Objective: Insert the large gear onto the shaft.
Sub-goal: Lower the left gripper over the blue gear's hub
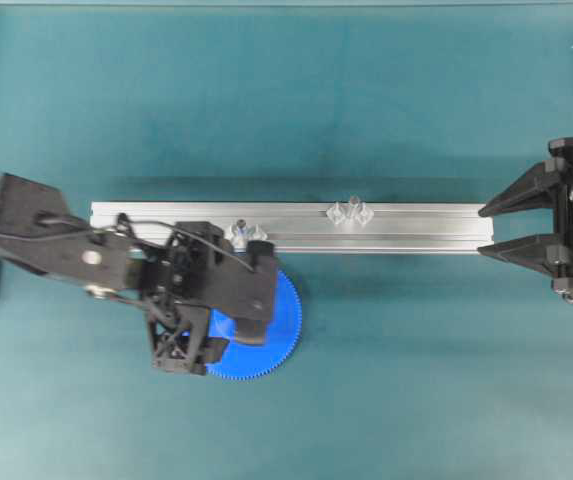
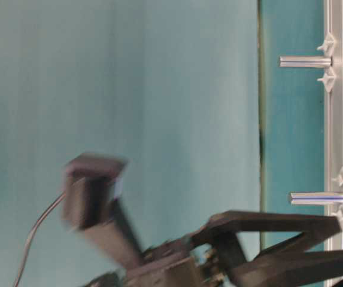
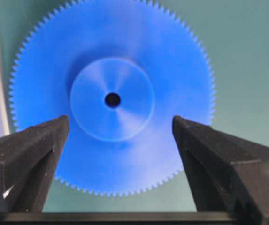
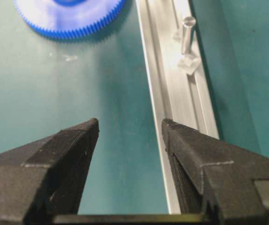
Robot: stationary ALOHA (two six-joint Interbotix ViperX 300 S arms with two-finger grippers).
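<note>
Lying flat, the large gear (image 3: 111, 101) spans the left fingers' (image 3: 35, 145) gap.

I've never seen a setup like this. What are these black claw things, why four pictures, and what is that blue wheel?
It is a robot with two arms, each ending in a two-fingered claw. One picture looks down from above, one from table level, and two from cameras on the wrists. The left gripper hangs open over the large gear, a blue toothed wheel lying flat on the green table; it holds nothing. The right gripper waits open at the end of a metal rail. Two thin pins stand on that rail; the shaft is meant to go through the gear's hole.
</note>
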